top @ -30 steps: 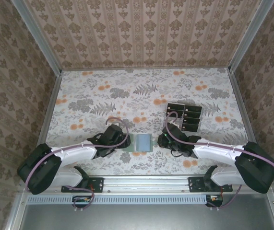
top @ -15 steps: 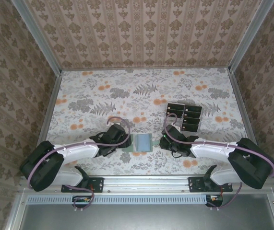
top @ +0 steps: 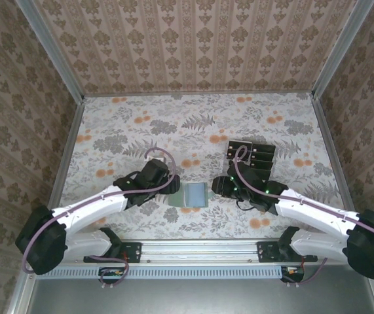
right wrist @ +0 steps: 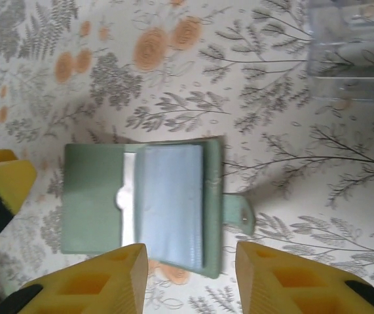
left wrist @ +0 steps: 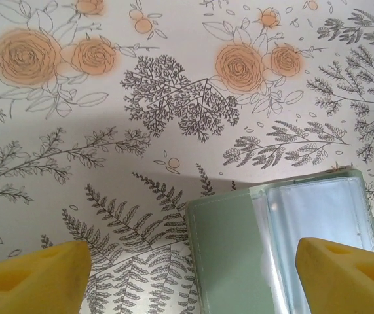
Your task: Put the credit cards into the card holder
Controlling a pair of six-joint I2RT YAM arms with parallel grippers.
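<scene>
A: How does the job stand?

B: The card holder [top: 195,194] lies opened flat on the worktop [top: 128,124], near the front edge and between the two arms. The credit cards [top: 252,159] sit in the clear rack [right wrist: 354,46], behind and to the right of it, only a short gap away. No card looks to be in the holder yet, though the top view is too coarse to count the cards.

A: And the pincers?

B: The left pincer [left wrist: 191,278] is spread wide with nothing in it, its fingertips raised above the holder's plain green-flap side [left wrist: 229,255]. The right pincer [right wrist: 187,275] is likewise open and empty, with its fingertips at one edge of the holder.

A: So what should the robot mind?

B: The step is likely to steady the holder and fetch a card. The left one should press only on the green flap and keep off the clear pocket [right wrist: 170,196], so the pocket's mouth is free. The holder looks soft, so a hard nip could buckle it or drag it across the worktop.

A: And the right?

B: It would do best to take one card by a short edge, line it up with the pocket's opening and slide it in flat. A tilted approach risks catching the snap tab [right wrist: 239,212].
</scene>
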